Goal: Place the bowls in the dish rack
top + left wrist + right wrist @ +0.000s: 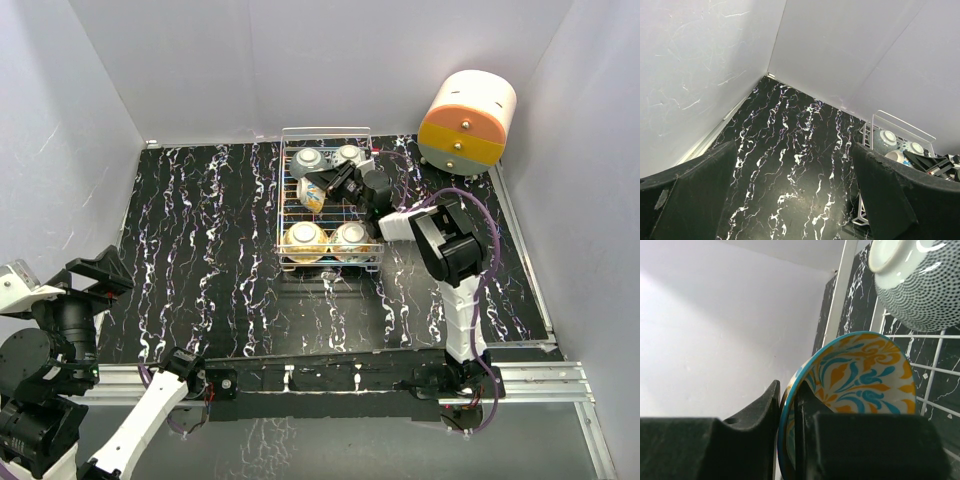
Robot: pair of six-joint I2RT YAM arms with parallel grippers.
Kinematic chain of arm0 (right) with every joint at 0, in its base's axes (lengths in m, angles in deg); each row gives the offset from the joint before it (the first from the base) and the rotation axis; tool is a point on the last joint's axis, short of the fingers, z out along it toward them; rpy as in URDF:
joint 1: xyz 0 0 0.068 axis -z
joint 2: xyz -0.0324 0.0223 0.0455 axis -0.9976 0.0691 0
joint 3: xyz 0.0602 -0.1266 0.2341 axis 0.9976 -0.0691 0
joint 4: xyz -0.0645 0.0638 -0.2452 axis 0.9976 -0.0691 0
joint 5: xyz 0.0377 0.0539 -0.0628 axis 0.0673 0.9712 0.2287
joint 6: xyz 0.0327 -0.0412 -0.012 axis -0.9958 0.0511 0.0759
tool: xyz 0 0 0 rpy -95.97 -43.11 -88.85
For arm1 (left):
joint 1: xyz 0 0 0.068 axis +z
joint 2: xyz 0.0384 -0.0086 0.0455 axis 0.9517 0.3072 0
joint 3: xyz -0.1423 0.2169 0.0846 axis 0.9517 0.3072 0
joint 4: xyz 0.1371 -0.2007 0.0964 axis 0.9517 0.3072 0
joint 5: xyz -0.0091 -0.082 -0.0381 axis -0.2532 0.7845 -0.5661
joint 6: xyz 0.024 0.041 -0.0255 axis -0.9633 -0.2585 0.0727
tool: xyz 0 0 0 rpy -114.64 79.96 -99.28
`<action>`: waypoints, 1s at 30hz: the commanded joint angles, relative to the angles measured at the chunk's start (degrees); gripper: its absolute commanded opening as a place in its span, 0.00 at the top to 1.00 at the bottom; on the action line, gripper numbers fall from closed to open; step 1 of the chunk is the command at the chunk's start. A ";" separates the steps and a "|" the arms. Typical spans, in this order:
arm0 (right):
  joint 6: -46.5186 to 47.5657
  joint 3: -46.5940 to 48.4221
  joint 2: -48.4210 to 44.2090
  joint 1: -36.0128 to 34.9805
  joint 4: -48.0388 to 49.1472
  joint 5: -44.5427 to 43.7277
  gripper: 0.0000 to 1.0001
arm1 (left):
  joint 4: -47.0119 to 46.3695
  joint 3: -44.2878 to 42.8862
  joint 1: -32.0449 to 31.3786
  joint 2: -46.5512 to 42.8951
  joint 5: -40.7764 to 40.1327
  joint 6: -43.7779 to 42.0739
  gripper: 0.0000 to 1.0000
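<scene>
The silver wire dish rack stands at the table's middle back. Several bowls sit in it: two upturned at the back, two pale ones at the front. My right gripper is inside the rack, shut on the rim of a yellow-teal bowl, held on edge; that bowl also shows in the top view. A dotted upturned bowl is just beyond it. My left gripper is open and empty, high above the near left of the table; the rack is at its right.
An orange-and-cream cylindrical cabinet stands at the back right, next to the rack. White walls close in the left, back and right. The black marbled tabletop lies left of the rack.
</scene>
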 commanded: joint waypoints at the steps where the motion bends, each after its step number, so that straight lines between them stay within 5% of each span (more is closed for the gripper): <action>1: -5.24 0.15 2.15 0.41 3.35 1.98 0.92 | -0.12 -0.51 -0.28 0.40 -0.78 -0.43 0.03; 16: -13.08 3.64 5.97 -1.67 3.42 0.09 0.87 | -0.26 -0.81 -0.32 0.52 -0.68 -0.42 0.03; 25: -10.57 1.55 3.44 -1.46 -3.13 -2.59 0.75 | -0.30 -0.95 -0.37 0.34 -1.06 -0.87 0.03; 30: -8.76 0.43 1.60 -0.99 -6.56 -3.65 0.57 | -0.48 -0.81 -0.41 0.16 -1.11 -0.87 0.03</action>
